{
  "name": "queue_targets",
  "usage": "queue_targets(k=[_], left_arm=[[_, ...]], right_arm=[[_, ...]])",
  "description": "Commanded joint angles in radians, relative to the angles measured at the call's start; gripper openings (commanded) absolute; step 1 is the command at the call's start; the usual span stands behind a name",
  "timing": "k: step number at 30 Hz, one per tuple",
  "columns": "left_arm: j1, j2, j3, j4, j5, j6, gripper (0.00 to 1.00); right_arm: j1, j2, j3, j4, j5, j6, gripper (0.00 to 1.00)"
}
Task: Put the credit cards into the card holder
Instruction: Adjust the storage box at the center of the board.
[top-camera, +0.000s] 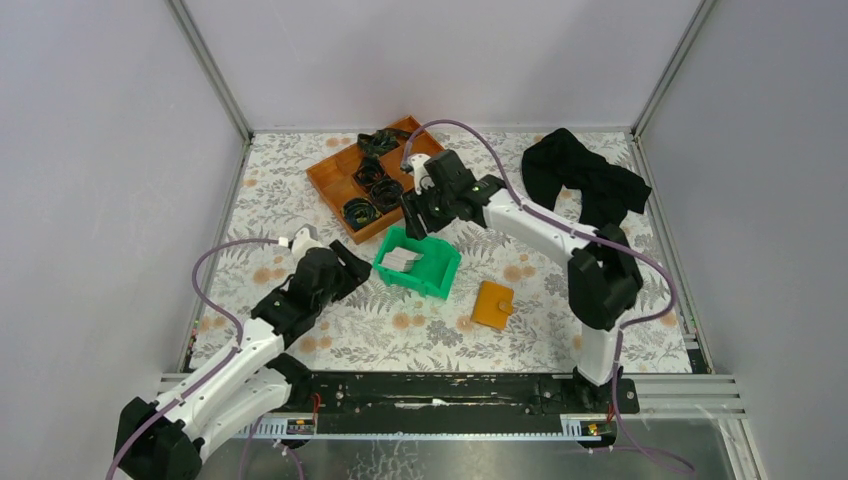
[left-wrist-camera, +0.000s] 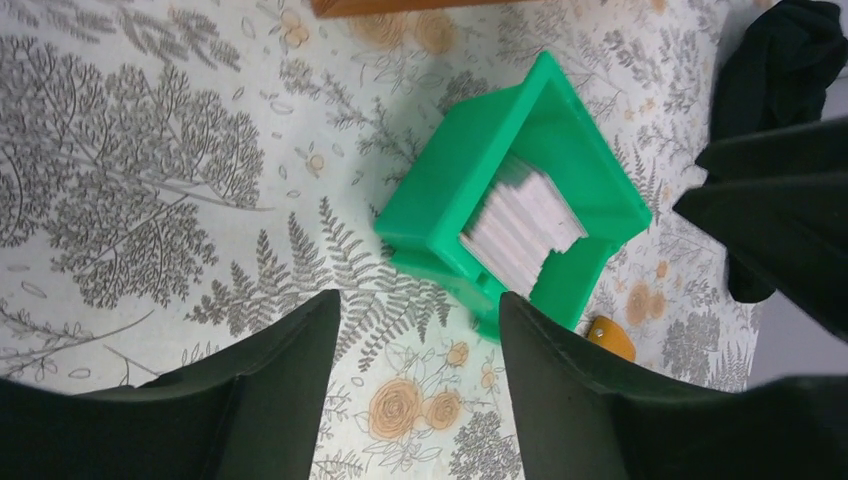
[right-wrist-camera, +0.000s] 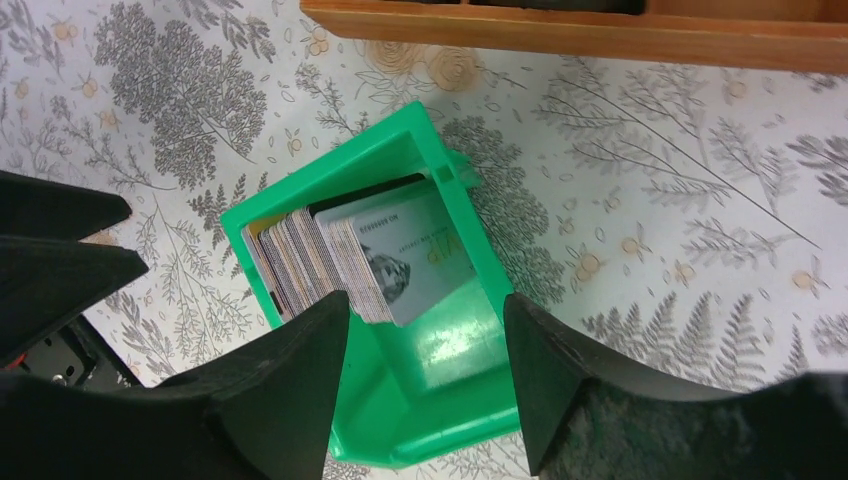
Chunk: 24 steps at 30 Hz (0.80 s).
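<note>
Now the right end effector (right-wrist-camera: 425, 305) hovers spread, empty, over the credit cards (right-wrist-camera: 400, 255); the left end effector (left-wrist-camera: 420, 300) gapes empty.

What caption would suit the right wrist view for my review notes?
Open right gripper poised above the green bin, a stack of credit cards leaning inside; orange tray edge behind.

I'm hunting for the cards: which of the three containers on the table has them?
The green bin, with a stack of cards standing inside; the orange tray holds black items, and the small orange wallet lies closed.
</note>
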Motion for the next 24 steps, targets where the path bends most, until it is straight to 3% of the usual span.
queue_targets(k=[1, 5, 9, 24], left_arm=[[-0.024, -0.028, -0.044, 0.01, -0.02, -0.104, 0.63], [-0.036, -0.021, -0.063, 0.055, -0.044, -0.149, 0.47], [-0.048, 0.04, -0.05, 0.086, -0.048, -0.147, 0.24], [-0.111, 0.197, -0.086, 0.213, -0.074, -0.179, 0.22]], right_arm=[[0.008, 0.072, 0.111, -0.055, -0.083, -0.047, 0.64], [0.013, 0.12, 0.17, -0.068, -0.104, -0.057, 0.6], [0.013, 0.141, 0.185, -0.072, -0.112, -0.065, 0.58], [0.045, 0.185, 0.183, -0.101, -0.172, -0.078, 0.56]])
